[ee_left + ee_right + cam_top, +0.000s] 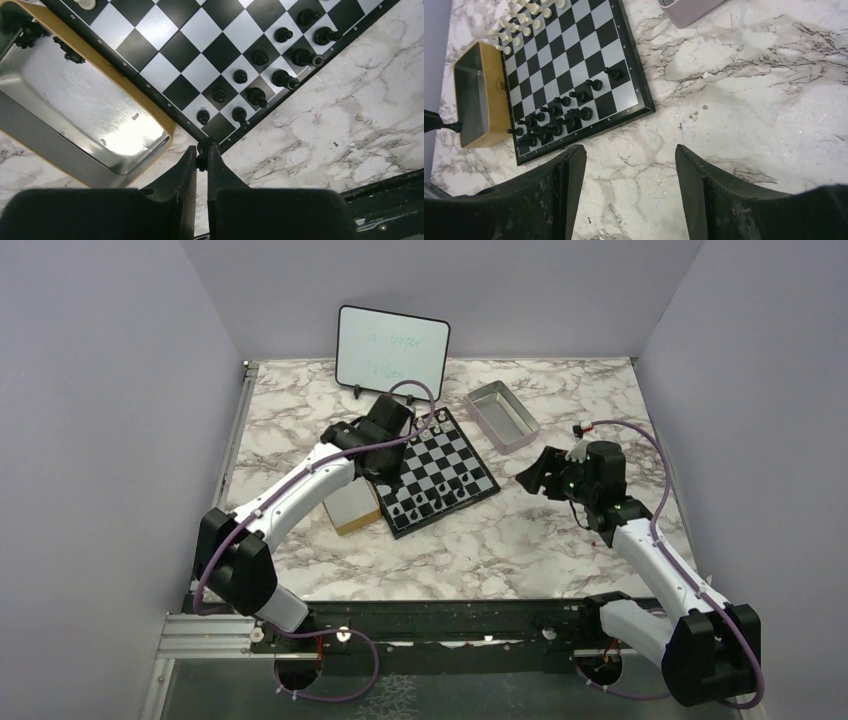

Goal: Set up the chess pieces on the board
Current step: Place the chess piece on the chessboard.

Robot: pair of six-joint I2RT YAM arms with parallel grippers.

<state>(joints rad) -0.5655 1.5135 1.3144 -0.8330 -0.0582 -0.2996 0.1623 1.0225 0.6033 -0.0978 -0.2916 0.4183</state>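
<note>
The left gripper (202, 159) is closed on one small black chess piece (204, 146), pinched at its fingertips. The corner of the board (192, 42) lies just ahead of those tips, and its corner square looks free. Most other black pieces (257, 96) stand ahead and to the right. A metal box (167, 131) crowds the left, while bare table (320, 115) lies to the right. The right gripper (629, 170) hangs open and empty, well apart from the board, so the left arm is nearer.

Board (192, 30) glossy; chess pieces (257, 95) shiny black plastic; box (496, 100) metal, tan outside; table (749, 100) smooth marble-look.
</note>
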